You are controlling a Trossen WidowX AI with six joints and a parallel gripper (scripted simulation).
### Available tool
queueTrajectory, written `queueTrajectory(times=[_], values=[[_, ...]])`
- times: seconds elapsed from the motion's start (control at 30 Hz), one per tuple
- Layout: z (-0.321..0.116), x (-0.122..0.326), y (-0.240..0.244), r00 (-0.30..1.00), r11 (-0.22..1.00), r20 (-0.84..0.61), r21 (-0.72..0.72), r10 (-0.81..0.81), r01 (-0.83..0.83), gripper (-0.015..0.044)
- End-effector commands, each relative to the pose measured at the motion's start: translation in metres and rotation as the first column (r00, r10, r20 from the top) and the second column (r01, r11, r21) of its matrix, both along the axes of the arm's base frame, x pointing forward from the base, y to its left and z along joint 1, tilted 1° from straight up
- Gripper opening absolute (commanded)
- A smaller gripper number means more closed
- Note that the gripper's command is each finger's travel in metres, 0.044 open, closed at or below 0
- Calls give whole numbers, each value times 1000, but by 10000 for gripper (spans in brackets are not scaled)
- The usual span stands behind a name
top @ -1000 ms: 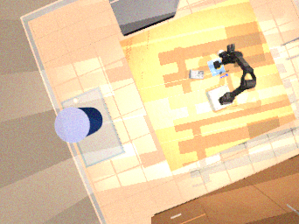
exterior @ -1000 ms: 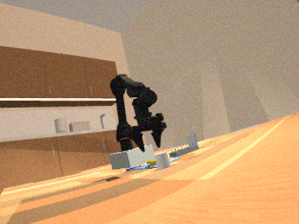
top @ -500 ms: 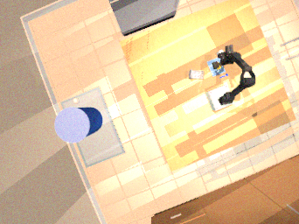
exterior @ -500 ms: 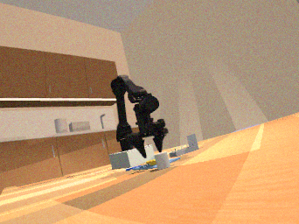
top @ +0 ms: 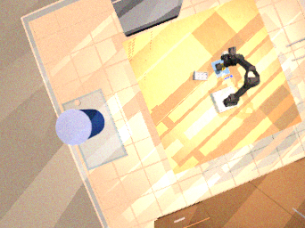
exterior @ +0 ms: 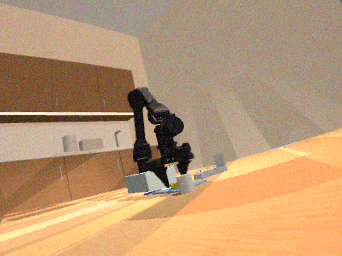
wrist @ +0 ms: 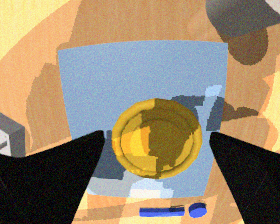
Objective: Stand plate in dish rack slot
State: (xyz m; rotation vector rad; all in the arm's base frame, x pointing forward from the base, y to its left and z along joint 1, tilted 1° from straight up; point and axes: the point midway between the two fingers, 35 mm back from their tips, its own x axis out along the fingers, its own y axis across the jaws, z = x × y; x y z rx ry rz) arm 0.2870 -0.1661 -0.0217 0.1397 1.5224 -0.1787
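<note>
One yellow plate (wrist: 157, 138) lies on one blue sheet (wrist: 140, 75).

In the wrist view, the yellow round plate (exterior: 174, 185) (wrist: 157, 137) lay on the blue flat square sheet (top: 216, 62) (exterior: 200, 182) (wrist: 140, 65), right of its middle. The blue slender utensil (top: 228, 77) (exterior: 154, 192) (wrist: 161, 212) lay below the sheet, the grey cylinder (exterior: 185, 183) (wrist: 242, 17) stood at upper right, and the grey slotted dish rack (top: 201, 76) (exterior: 220, 163) (wrist: 19, 134) was at the left edge. In the top view, the rack sat left of the sheet, and the pale rectangular box (top: 218, 99) (exterior: 142, 182) below it.
</note>
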Motion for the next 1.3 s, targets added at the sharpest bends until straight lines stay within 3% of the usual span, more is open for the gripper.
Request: queueTrajectory(times=[0.0,0.63,1.0,1.27], values=[[-8,-3,1,1000,1000,-12,3,5,-5,400],[-8,-3,1,1000,1000,-12,3,5,-5,301],[38,5,1,1000,999,-6,12,31,-31,12],[82,8,0,1000,1000,-7,9,22,-22,0]])
